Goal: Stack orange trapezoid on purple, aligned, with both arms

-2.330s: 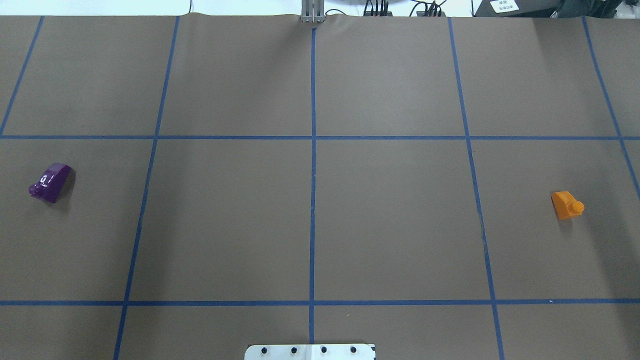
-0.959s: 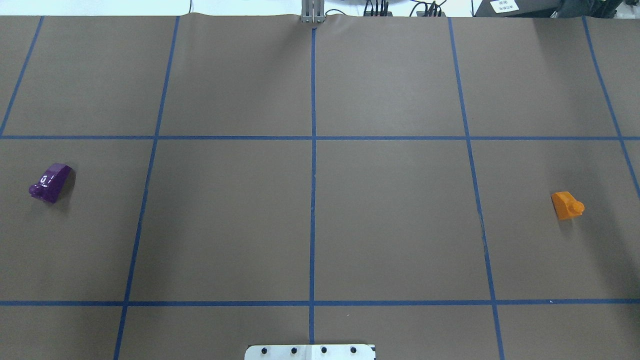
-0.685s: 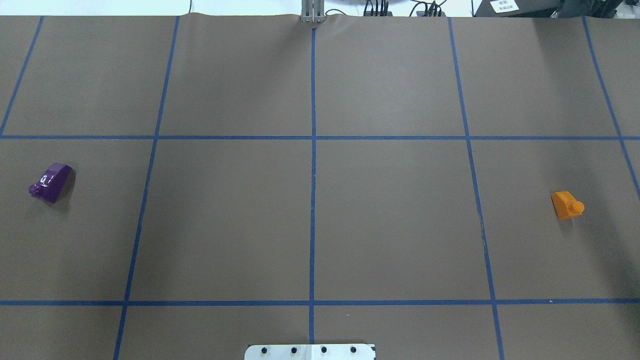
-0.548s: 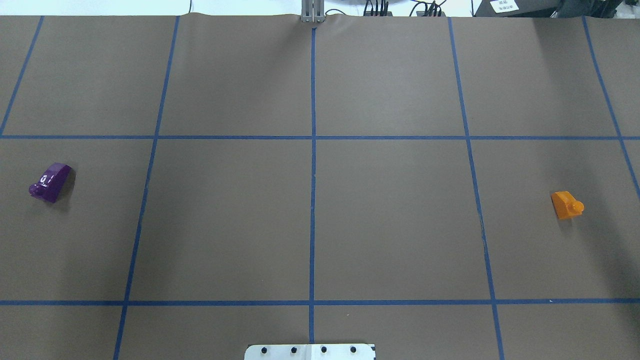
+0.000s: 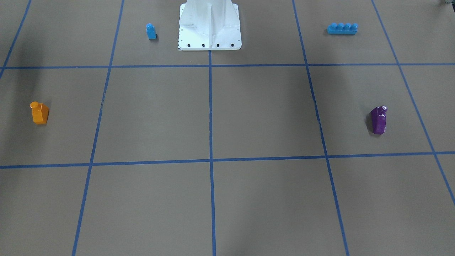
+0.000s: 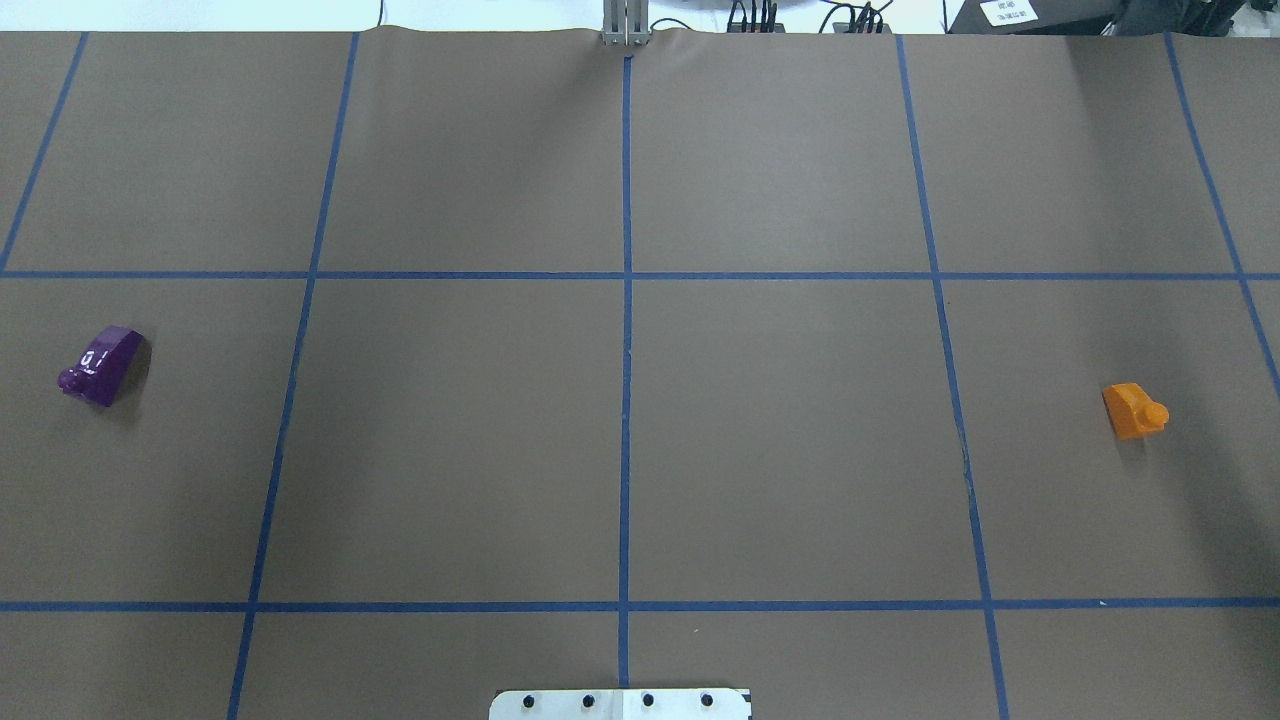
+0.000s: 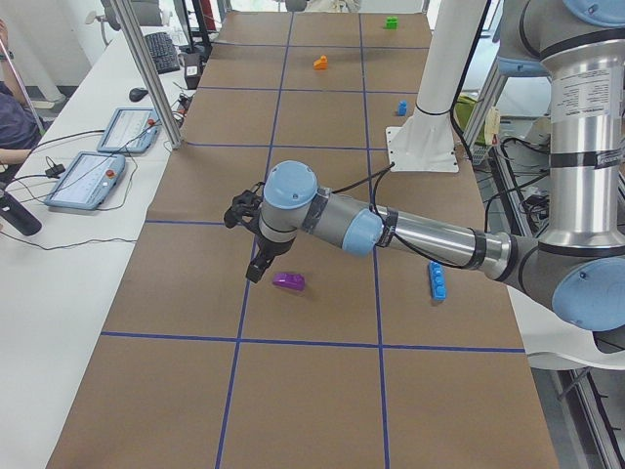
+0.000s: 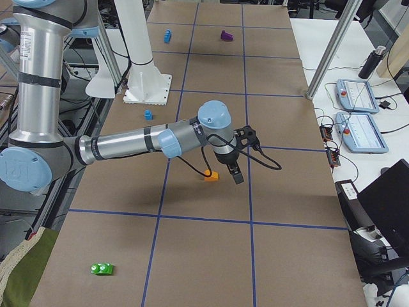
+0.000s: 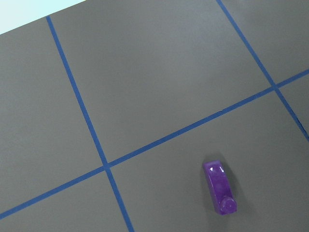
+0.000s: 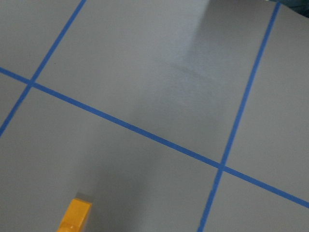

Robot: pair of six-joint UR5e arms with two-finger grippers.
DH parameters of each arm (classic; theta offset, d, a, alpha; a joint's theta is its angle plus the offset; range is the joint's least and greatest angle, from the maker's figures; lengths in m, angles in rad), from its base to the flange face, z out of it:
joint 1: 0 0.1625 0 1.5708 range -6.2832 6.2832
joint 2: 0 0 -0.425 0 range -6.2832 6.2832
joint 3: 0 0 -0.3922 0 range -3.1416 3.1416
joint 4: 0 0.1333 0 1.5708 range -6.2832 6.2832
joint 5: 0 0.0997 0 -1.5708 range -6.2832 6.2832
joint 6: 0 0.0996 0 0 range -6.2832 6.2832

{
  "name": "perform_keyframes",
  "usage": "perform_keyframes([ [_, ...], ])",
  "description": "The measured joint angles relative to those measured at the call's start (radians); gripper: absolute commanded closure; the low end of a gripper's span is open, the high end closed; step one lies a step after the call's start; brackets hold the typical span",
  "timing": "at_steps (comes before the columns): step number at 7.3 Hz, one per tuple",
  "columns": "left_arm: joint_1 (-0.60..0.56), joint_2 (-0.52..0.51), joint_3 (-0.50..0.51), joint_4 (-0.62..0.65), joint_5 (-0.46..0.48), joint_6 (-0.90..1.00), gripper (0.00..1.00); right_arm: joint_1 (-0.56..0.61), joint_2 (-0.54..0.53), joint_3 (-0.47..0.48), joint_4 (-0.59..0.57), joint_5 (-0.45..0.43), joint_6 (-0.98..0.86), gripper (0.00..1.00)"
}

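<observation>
The orange trapezoid (image 6: 1133, 410) lies on the brown table at the right end; it also shows in the front view (image 5: 39, 113) and at the bottom edge of the right wrist view (image 10: 75, 217). The purple block (image 6: 100, 365) lies on its side at the left end, also in the front view (image 5: 378, 121) and the left wrist view (image 9: 219, 186). My left gripper (image 7: 254, 274) hangs high above the table. My right gripper (image 8: 236, 176) hangs high above the table. My right gripper is open. I cannot tell whether my left gripper is open or shut.
A small blue single-stud block (image 5: 151, 31) and a long blue four-stud brick (image 5: 342, 28) sit on either side of the white robot base (image 5: 209, 25). A green block (image 8: 101, 268) lies near the right end. Blue tape lines grid the table.
The two blocks have not moved. Only faint shadows and glints near the table's ends shift slightly.
</observation>
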Motion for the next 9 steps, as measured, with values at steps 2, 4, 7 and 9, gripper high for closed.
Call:
perform_keyframes([
  [2,0.122,-0.002,0.081,-0.135,0.026,-0.175,0.0,-0.108,0.011,0.004,0.012,0.029,0.1,0.0],
  [4,0.296,-0.004,0.215,-0.438,0.173,-0.482,0.0,-0.159,0.02,0.005,0.013,0.031,0.166,0.0],
  [7,0.488,-0.002,0.268,-0.586,0.325,-0.689,0.02,-0.168,0.022,0.006,0.013,0.032,0.176,0.0],
  [9,0.53,0.0,0.287,-0.592,0.36,-0.695,0.37,-0.169,0.022,0.005,0.013,0.032,0.176,0.0],
])
